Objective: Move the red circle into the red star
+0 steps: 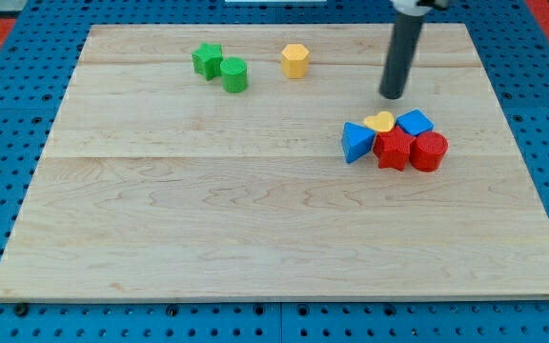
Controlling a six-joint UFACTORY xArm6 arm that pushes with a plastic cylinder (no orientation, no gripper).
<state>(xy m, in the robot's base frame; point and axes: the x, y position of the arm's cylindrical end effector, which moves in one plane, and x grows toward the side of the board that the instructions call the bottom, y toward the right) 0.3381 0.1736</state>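
Observation:
The red circle (429, 151) stands at the view's right, touching the right side of the red star (393, 149). A yellow heart (380, 122) and a blue cube (415, 123) sit just above them, and a blue triangle (355, 142) touches the star's left. My tip (392, 95) is above this cluster, a short way above the yellow heart, touching no block.
A green star (207, 60) and a green circle (234, 75) sit together at the view's upper left. A yellow hexagon (294, 61) stands to their right. The wooden board (208, 219) lies on a blue pegboard.

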